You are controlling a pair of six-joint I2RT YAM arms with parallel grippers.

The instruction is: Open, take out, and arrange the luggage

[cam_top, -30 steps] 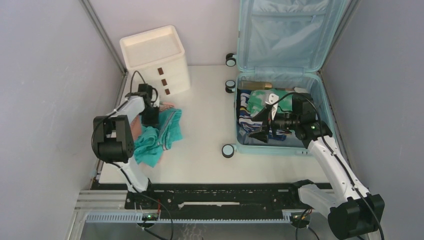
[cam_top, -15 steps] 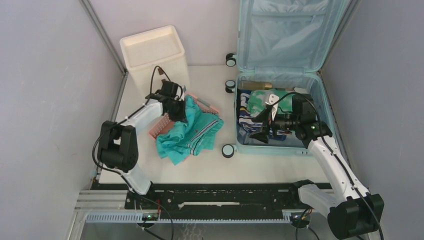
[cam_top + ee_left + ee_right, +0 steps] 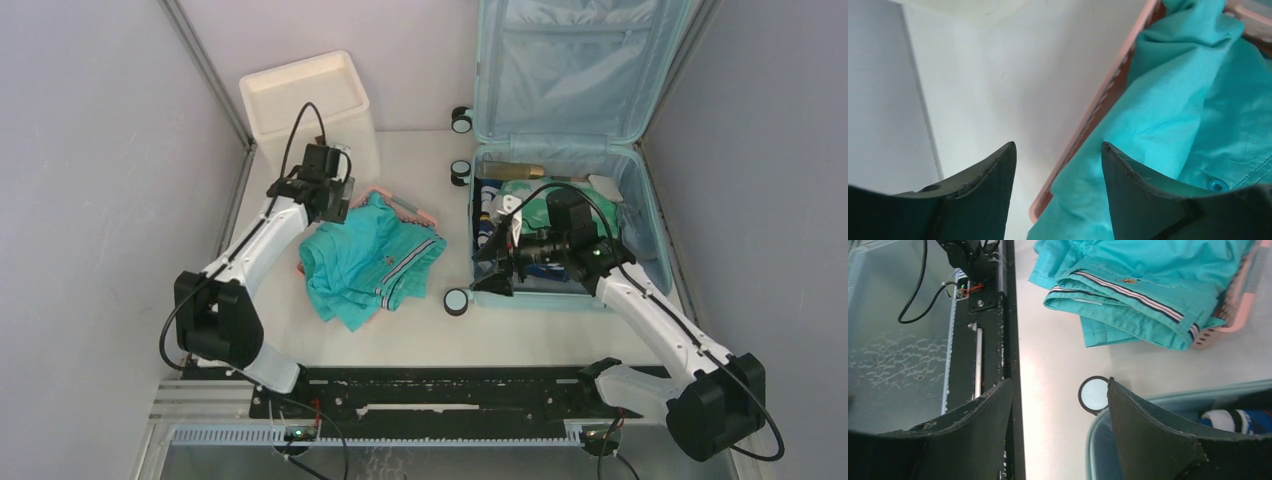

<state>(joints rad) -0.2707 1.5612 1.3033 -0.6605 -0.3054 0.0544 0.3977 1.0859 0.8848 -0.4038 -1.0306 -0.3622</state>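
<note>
Luggage lies open at upper right of the top view, lid raised, clothes inside. Table, centre-left: teal garment draped over pink basket, spilling past its rim. Left tool wide, empty, above the basket's edge. Right tool wide, empty, over the near-left corner of the case. Likely best: tuck the garment in before the next pick.

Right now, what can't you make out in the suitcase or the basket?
Top view: the teal garment covers most of the pink basket; its inside is hidden.
Top view: the right arm blocks part of the luggage contents.
Right wrist: luggage cut off at the bottom edge.
</note>
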